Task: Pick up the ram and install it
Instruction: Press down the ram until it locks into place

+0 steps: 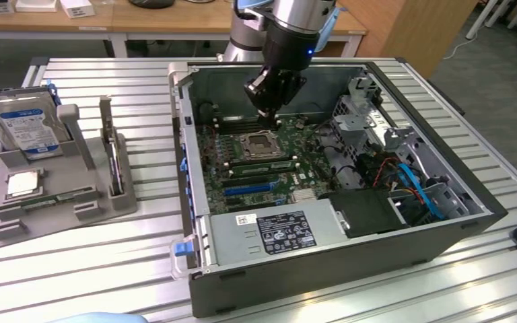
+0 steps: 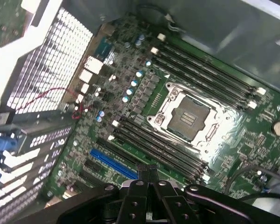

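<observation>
Black linkage of my gripper (image 2: 147,179) sits closest to the wrist camera, its fingers (image 2: 143,173) pressed together with nothing that I can see between them. Beyond them lies the motherboard (image 2: 144,100), with the open CPU socket (image 2: 189,116) in its metal frame, dark memory slots (image 2: 161,147) running on either side of it, and a blue expansion slot (image 2: 113,164) near the fingers.

From the exterior view, I have the arm (image 1: 281,30) reaching down into the open computer case (image 1: 330,182), which lies on its side on the slatted metal desk (image 1: 88,269). My gripper (image 1: 268,108) hangs well above the board, over the slots on the near side of the CPU socket (image 1: 258,142). Its fingers look closed and I cannot make out anything held there. A power supply with a white and black label (image 1: 277,232) fills the near corner of the case, and blue and orange cables (image 1: 411,188) bunch up toward the exterior view's right.

Well apart from the case, on the exterior view's left, stands a grey holder (image 1: 56,195). The hard drive (image 1: 23,128) stands upright in it, the CPU chip (image 1: 25,183) lies flat below that, and the ram (image 1: 59,199) lies in a low groove at the front of the holder, untouched by my fingers.
</observation>
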Motion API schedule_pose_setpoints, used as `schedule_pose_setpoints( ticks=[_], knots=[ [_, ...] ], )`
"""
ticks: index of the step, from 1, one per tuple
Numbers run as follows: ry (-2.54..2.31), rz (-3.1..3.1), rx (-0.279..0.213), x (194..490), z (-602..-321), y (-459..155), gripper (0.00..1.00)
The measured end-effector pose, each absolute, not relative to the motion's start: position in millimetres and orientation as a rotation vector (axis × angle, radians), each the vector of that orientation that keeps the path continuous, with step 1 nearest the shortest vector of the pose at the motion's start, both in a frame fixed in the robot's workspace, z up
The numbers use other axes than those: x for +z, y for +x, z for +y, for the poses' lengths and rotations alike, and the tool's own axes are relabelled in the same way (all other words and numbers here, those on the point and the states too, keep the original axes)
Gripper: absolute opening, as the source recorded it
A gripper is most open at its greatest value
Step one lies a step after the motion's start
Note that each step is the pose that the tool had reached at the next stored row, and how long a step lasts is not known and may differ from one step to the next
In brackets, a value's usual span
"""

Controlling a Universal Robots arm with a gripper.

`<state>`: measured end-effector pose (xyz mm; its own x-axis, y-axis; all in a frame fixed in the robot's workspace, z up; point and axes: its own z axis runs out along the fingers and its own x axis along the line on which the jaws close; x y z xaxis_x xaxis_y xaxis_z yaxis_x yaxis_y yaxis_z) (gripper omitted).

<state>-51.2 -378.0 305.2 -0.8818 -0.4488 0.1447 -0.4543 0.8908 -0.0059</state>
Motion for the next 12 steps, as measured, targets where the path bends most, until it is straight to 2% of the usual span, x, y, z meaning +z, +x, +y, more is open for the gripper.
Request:
schedule_pose_setpoints(
  ticks=[12],
  knots=[
    [0.421, -2.967, 0.049, 305.0, -378.0, -51.1, 0.10]
  ],
)
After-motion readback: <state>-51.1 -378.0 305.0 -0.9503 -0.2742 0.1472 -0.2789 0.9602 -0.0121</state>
